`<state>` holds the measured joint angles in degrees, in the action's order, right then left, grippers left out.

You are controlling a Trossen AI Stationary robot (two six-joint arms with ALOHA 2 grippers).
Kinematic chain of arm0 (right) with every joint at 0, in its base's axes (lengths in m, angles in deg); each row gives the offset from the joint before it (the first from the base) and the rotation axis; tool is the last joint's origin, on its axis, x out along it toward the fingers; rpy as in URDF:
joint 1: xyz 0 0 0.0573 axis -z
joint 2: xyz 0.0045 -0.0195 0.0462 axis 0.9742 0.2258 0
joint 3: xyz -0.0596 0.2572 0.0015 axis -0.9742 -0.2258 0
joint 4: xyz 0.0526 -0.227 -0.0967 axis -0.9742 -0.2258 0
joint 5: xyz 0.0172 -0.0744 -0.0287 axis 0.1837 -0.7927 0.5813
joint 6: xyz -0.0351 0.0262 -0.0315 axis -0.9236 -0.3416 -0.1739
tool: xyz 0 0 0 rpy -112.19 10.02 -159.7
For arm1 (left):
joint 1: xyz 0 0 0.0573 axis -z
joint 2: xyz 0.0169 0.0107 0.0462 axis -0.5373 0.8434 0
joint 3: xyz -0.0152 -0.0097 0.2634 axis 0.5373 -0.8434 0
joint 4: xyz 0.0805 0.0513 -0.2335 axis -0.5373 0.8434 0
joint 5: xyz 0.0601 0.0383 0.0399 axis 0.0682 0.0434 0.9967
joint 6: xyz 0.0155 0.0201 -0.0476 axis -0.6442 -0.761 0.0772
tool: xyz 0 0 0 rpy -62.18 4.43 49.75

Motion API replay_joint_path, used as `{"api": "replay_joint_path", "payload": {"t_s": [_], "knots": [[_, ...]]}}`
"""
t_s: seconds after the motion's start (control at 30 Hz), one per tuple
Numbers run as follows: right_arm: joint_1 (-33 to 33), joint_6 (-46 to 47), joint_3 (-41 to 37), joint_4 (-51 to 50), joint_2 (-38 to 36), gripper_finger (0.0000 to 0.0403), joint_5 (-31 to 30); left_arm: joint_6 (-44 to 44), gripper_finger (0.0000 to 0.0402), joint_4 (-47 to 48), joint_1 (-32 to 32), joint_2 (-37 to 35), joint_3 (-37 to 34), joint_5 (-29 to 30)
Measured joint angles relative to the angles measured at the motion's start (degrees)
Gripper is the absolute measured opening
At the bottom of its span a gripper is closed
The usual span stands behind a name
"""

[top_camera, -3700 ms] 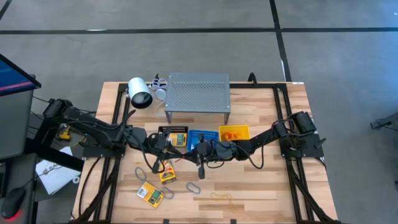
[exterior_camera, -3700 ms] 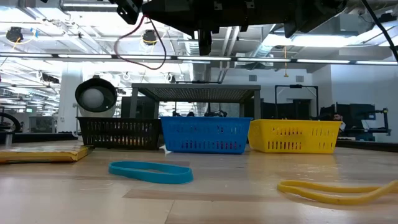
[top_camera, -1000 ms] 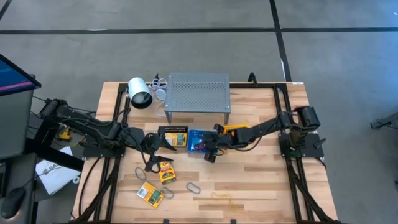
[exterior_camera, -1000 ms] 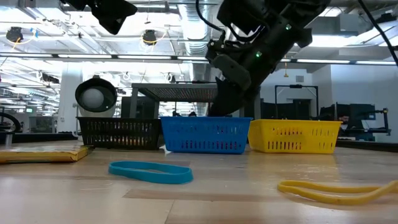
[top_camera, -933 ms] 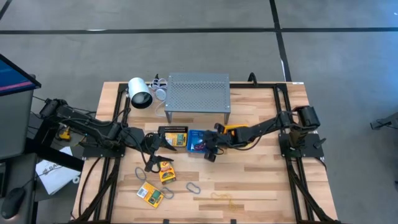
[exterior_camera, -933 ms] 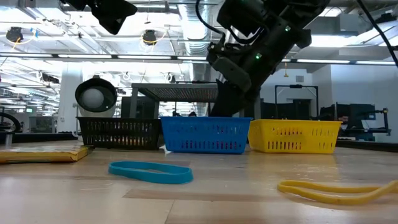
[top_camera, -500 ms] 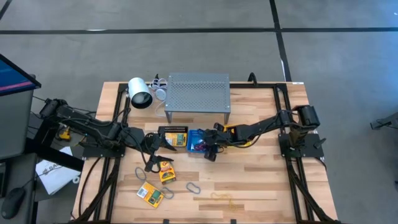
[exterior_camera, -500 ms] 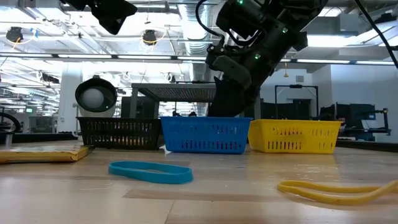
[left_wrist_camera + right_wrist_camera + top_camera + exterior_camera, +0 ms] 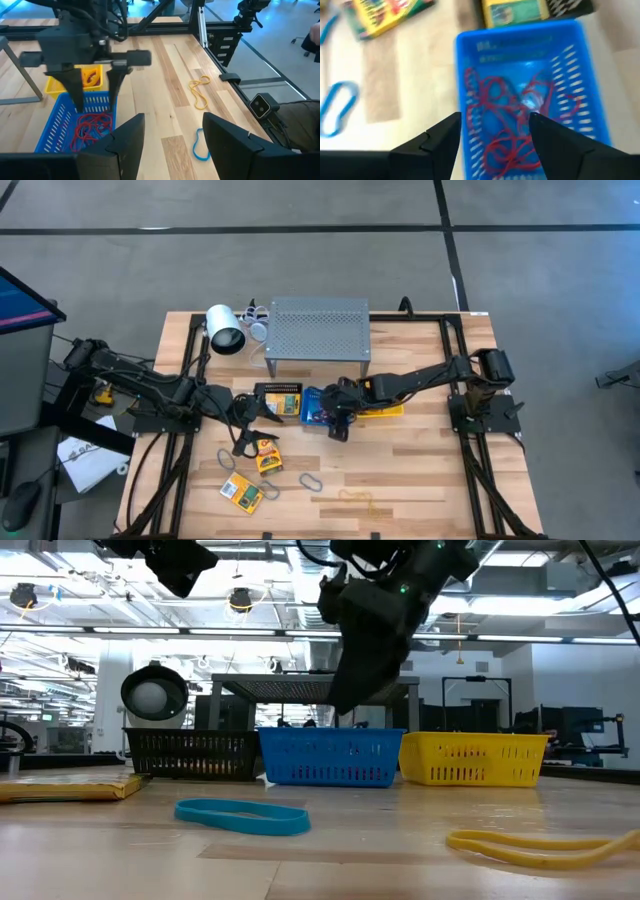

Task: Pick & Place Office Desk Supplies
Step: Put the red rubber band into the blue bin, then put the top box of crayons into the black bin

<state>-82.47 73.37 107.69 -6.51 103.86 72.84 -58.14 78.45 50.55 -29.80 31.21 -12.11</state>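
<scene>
My right gripper (image 9: pixel 336 423) (image 9: pixel 95 97) hangs open above the blue basket (image 9: pixel 520 30) (image 9: pixel 310 408), pointing steeply down, with nothing between its fingers. Red band loops (image 9: pixel 505 110) (image 9: pixel 90 127) lie tangled on the basket's floor. My left gripper (image 9: pixel 243 442) (image 9: pixel 172 125) waits open above the table's left middle. Loose on the wood lie two yellow-and-green packs (image 9: pixel 267 458) (image 9: pixel 242 493), blue bands and a yellow band (image 9: pixel 355 497) (image 9: pixel 540 845).
A black basket (image 9: pixel 278 398) holding another pack stands left of the blue one, a yellow basket (image 9: pixel 472 758) right of it. Behind them are the grey perforated shelf (image 9: pixel 318 330) and a white cylinder (image 9: pixel 225 330). Bare wood lies at the near right.
My right gripper has risen from inside the blue basket to above its rim, tipped more steeply and drifted slightly toward the table's left. The red bands lie in the basket. My left gripper has opened and shifted slightly.
</scene>
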Motion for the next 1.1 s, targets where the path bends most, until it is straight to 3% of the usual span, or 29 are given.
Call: {"api": "replay_joint_path", "payload": {"t_s": [0.23,0.6,0.9,1.0,1.1], "knots": [[-0.1,0.0,0.7,-4.4,0.0,0.0227,2.0,0.0,0.0194,0.0,0.0,0.0,0.0,0.0],[-3.9,-6.2,0.7,5.0,-1.8,0.0227,1.9,-0.2,0.0194,5.6,0.0,0.0,0.0,0.0],[-9.6,-12.5,-4.2,21.7,-10.3,0.0227,-0.2,6.3,0.0193,10.0,0.0,0.0,0.0,-4.4],[-11.0,-12.6,-9.3,28.1,-13.8,0.0227,-3.0,9.4,0.019,10.1,0.7,0.0,0.0,-8.2],[-12.3,-12.3,-16.3,38.2,-17.2,0.0227,-4.2,11.9,0.0187,10.0,3.7,0.0,0.0,-8.5]]}}
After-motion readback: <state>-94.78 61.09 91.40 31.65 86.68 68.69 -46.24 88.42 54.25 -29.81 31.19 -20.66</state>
